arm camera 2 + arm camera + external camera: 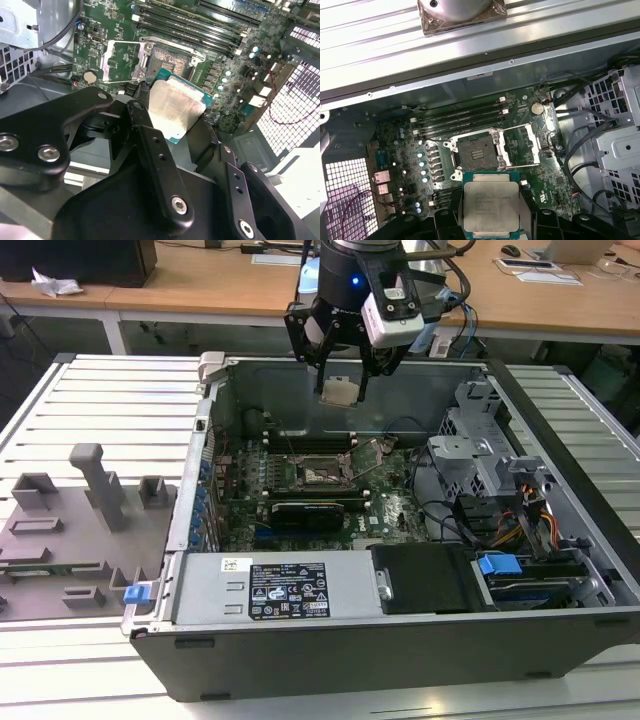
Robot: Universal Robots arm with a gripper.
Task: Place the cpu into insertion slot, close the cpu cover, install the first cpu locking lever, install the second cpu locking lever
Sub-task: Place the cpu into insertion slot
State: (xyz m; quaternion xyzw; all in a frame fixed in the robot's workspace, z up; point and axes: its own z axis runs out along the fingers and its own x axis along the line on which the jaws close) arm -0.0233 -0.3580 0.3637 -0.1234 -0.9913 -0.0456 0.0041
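My end effector (341, 387) is clamped on the cpu (491, 207), hanging well above the open insertion slot (477, 152); a descent off-centre or twisted relative to that slot would, I judge, seat the cpu crooked and crush the slot's pins.

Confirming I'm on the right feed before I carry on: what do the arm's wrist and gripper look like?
The gripper is black, with jointed linkage fingers pinned by silver screws. Above it is a dark round wrist with a small blue light. A white box-shaped module is mounted on its side, and black cables loop off beside it.
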